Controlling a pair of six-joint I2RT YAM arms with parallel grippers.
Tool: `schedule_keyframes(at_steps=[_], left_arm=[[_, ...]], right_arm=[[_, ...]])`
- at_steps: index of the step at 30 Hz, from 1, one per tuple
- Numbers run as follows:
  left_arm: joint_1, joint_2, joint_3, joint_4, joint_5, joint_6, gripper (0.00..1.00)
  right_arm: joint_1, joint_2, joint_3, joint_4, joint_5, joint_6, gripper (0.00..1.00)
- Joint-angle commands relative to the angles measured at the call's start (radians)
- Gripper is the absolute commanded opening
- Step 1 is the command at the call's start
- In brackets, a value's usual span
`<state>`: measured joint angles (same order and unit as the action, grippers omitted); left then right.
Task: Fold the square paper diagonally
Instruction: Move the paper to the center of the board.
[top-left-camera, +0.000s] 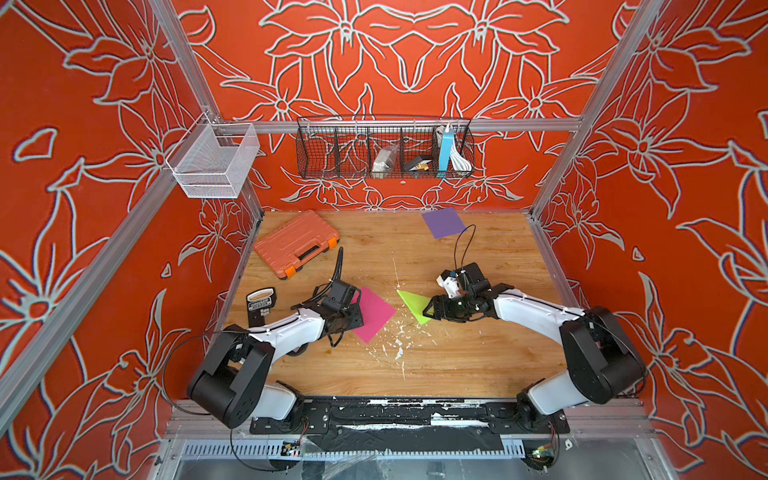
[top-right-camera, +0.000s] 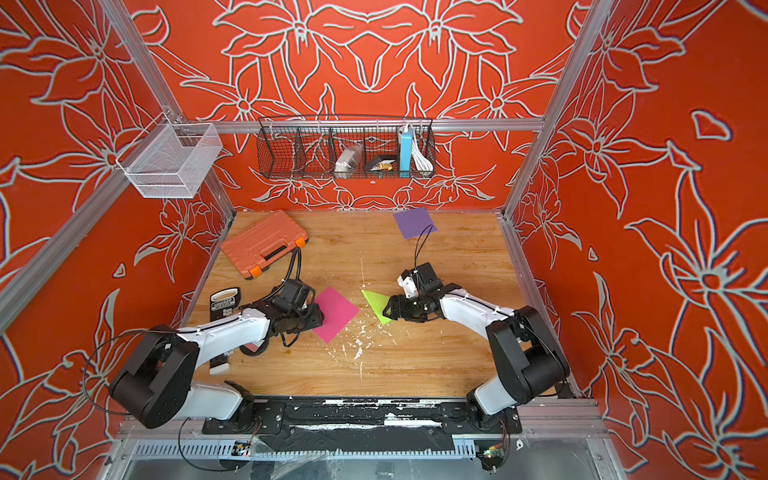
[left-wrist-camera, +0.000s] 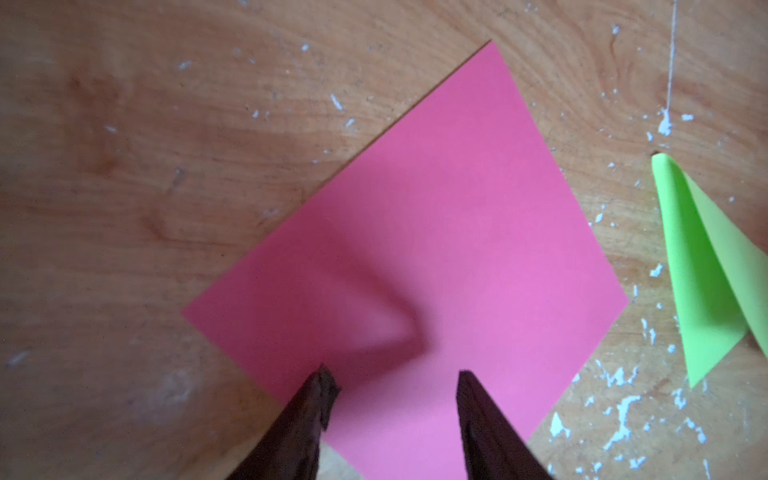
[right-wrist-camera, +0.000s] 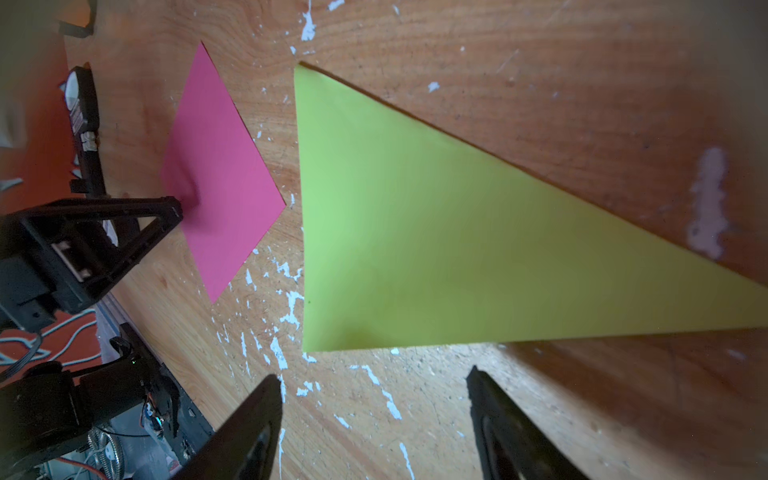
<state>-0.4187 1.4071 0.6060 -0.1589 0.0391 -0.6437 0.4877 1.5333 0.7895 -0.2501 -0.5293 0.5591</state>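
Table (top-left-camera: 457, 365): wood, paint-flecked. Orange tool case (top-left-camera: 296, 243): shut, taken as reference.

Pink square paper (top-left-camera: 376, 313): lies flat and unfolded near the case, to its right and toward the robot's base. Green paper (top-left-camera: 413, 303): just past the pink sheet from the case, already folded to a triangle, gaping slightly in the left wrist view. Purple square (top-left-camera: 443, 222): well right of the case, by the back wall.

Left gripper (left-wrist-camera: 392, 372): over the pink sheet's case-side corner, jaws apart, holding nothing. Right gripper (right-wrist-camera: 372, 373): just beside the green triangle, jaws apart, empty.

Judged next: fold the pink sheet. Pinch that corner only, lift low, carry to the opposite corner, match the tips before pressing. Pin the far half to stop sliding.

Unresolved: the corner is hidden under the left gripper in both top views but in sight in the left wrist view. Cannot tell whether there is contact with the sheet. Dark patch mid-sheet: shadow or buckle, unclear.
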Motion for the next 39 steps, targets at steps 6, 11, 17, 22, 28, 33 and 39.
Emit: schedule_keyframes(at_steps=[6,11,17,22,28,33,39], left_arm=[[0.002,0.111,0.003,0.01,0.079,0.013,0.51],[0.0,0.166,0.032,0.009,0.092,0.027,0.5],[-0.002,0.196,0.067,-0.003,0.089,0.046,0.5],[-0.003,0.236,0.087,-0.004,0.109,0.051,0.5],[-0.024,0.275,0.109,-0.011,0.118,0.065,0.49],[-0.099,0.288,0.116,-0.001,0.12,0.057,0.48],[-0.21,0.325,0.138,0.018,0.101,0.008,0.48]], right_arm=[[0.002,0.133,0.041,0.067,0.038,0.067,0.73],[-0.037,0.216,0.085,0.108,0.04,0.096,0.75],[-0.085,0.34,0.217,0.13,0.03,0.11,0.73],[-0.111,0.467,0.367,0.158,0.003,0.139,0.7],[-0.124,0.531,0.529,0.127,-0.014,0.07,0.72],[-0.13,0.427,0.482,0.016,0.018,-0.044,0.83],[-0.13,0.241,0.253,-0.024,0.034,-0.1,0.88]])
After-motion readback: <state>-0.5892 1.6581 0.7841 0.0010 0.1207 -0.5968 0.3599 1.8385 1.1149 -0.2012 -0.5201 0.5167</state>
